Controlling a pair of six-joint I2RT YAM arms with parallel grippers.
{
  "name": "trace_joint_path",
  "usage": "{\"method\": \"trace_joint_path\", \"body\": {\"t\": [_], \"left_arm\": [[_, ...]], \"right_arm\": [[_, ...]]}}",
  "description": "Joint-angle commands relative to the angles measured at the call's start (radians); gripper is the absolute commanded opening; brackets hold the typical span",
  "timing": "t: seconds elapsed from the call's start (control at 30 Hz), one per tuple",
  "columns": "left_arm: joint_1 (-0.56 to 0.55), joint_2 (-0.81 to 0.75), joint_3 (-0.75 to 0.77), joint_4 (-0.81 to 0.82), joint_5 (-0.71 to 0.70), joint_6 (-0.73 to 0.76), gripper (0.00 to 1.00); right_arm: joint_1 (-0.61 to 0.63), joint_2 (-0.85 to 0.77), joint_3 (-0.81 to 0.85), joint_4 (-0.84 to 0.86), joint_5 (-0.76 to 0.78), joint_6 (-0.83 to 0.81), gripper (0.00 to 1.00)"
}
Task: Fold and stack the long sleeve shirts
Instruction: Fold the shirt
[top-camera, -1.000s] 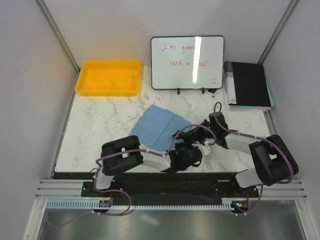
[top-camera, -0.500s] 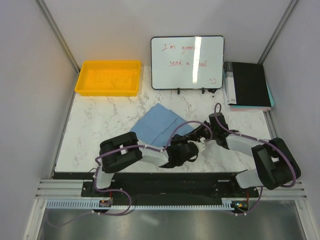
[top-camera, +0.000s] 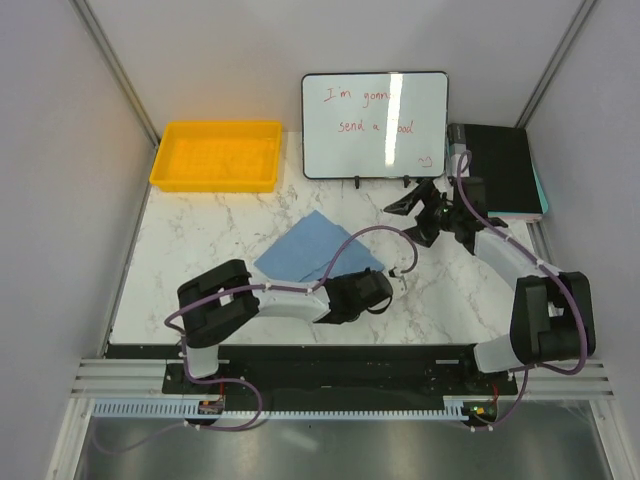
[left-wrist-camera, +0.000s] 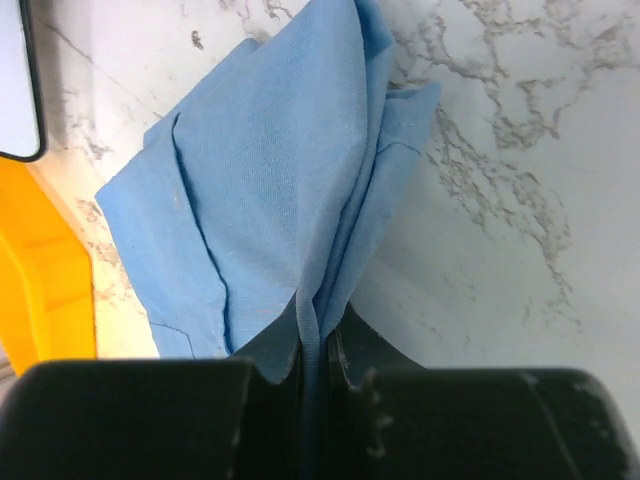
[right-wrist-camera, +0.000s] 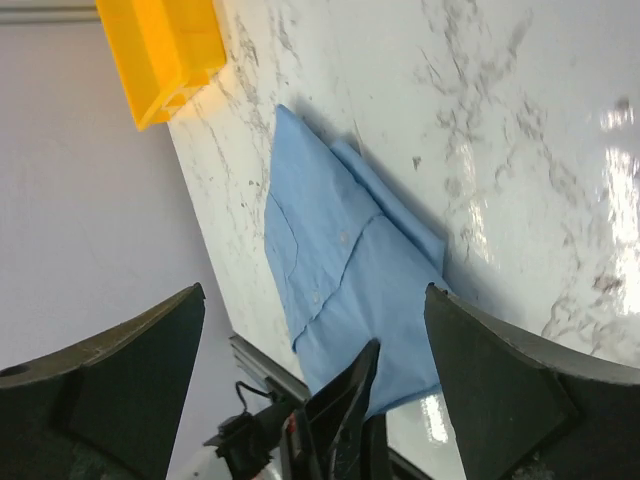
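Top: folded shirt (top-camera: 315, 255) lies mid table (top-camera: 200, 250), outside the tray (top-camera: 214, 185), which sits well apart at far left. L wrist: left gripper (left-wrist-camera: 320, 350) pinching shirt's near edge. R wrist: right gripper (right-wrist-camera: 315, 330) spread wide, off the shirt.

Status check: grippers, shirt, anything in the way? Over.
Left gripper shut on shirt edge; cloth lies folded. Right gripper open, in the air, off the cloth. Whiteboard close beside it.

The long sleeve shirt (top-camera: 300, 250) is thin, matt, finely woven cloth. The worktop (top-camera: 200, 240) is smooth, glossy and marble-patterned. The far-left tray (top-camera: 215, 187) is smooth yellow plastic, and the whiteboard (top-camera: 375, 110) is glossy.
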Motion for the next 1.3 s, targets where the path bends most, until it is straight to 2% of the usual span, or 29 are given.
{"method": "trace_joint_path", "body": {"t": [0.0, 0.13, 0.17, 0.23, 0.27, 0.33, 0.4, 0.43, 0.47, 0.5, 0.53, 0.6, 0.63, 0.67, 0.7, 0.8, 0.93, 1.0, 1.03, 1.13, 1.17, 1.23, 1.27], "left_arm": [[-0.001, -0.109, 0.159, -0.196, 0.146, -0.135, 0.02], [-0.019, -0.152, 0.393, -0.430, 0.333, -0.253, 0.02], [-0.019, -0.156, 0.440, -0.472, 0.363, -0.324, 0.02], [-0.018, -0.166, 0.555, -0.543, 0.442, -0.371, 0.02], [-0.006, -0.177, 0.578, -0.578, 0.469, -0.448, 0.02], [0.031, -0.220, 0.613, -0.586, 0.565, -0.504, 0.02], [0.131, -0.244, 0.617, -0.577, 0.671, -0.587, 0.02], [0.178, -0.255, 0.597, -0.572, 0.778, -0.633, 0.02], [0.285, -0.258, 0.578, -0.569, 0.838, -0.718, 0.02], [0.335, -0.257, 0.546, -0.537, 0.896, -0.745, 0.02], [0.422, -0.254, 0.464, -0.506, 0.989, -0.779, 0.02], [0.512, -0.228, 0.358, -0.381, 1.100, -0.846, 0.02], [0.598, -0.214, 0.237, -0.315, 1.263, -0.910, 0.02], [0.628, -0.180, 0.188, -0.273, 1.300, -0.932, 0.02], [0.652, -0.168, 0.145, -0.165, 1.347, -0.945, 0.02], [0.720, -0.133, 0.000, -0.072, 1.329, -0.883, 0.02], [0.847, -0.125, -0.090, -0.002, 1.352, -0.860, 0.03], [0.881, -0.137, -0.135, 0.032, 1.371, -0.866, 0.13], [0.907, -0.142, -0.146, 0.043, 1.366, -0.877, 0.22], [0.964, -0.172, -0.236, 0.146, 1.431, -0.949, 0.25], [0.978, -0.179, -0.261, 0.229, 1.434, -0.974, 0.31], [1.017, -0.171, -0.302, 0.262, 1.443, -1.009, 0.43], [1.028, -0.165, -0.301, 0.252, 1.452, -1.006, 0.55]], "right_arm": [[-0.050, 0.036, 0.143, -0.047, -0.102, -0.279, 0.98], [-0.073, 0.118, 0.232, -0.065, -0.153, -0.537, 0.98], [-0.077, 0.141, 0.249, -0.073, -0.178, -0.577, 0.98], [-0.082, 0.208, 0.310, -0.113, -0.219, -0.657, 0.98], [-0.087, 0.230, 0.328, -0.142, -0.229, -0.681, 0.98], [-0.103, 0.279, 0.381, -0.176, -0.232, -0.720, 0.98], [-0.104, 0.311, 0.420, -0.205, -0.221, -0.778, 0.98], [-0.132, 0.323, 0.431, -0.211, -0.229, -0.790, 0.98], [-0.134, 0.339, 0.448, -0.248, -0.227, -0.824, 0.98], [-0.137, 0.363, 0.473, -0.265, -0.213, -0.832, 0.98], [-0.139, 0.374, 0.482, -0.279, -0.207, -0.844, 0.98], [-0.139, 0.398, 0.497, -0.303, -0.192, -0.873, 0.98], [-0.140, 0.406, 0.500, -0.305, -0.195, -0.876, 0.98], [-0.140, 0.414, 0.507, -0.318, -0.202, -0.878, 0.98], [-0.139, 0.426, 0.516, -0.323, -0.203, -0.873, 0.98], [-0.140, 0.431, 0.531, -0.340, -0.213, -0.875, 0.98], [-0.142, 0.425, 0.547, -0.389, -0.224, -0.887, 0.98], [-0.143, 0.411, 0.533, -0.394, -0.262, -0.884, 0.98], [-0.143, 0.405, 0.524, -0.388, -0.271, -0.867, 0.98], [-0.143, 0.383, 0.493, -0.382, -0.307, -0.858, 0.98], [-0.142, 0.380, 0.482, -0.383, -0.307, -0.861, 0.98], [-0.142, 0.377, 0.465, -0.389, -0.304, -0.876, 0.98], [-0.142, 0.376, 0.450, -0.389, -0.296, -0.876, 0.97]]}}
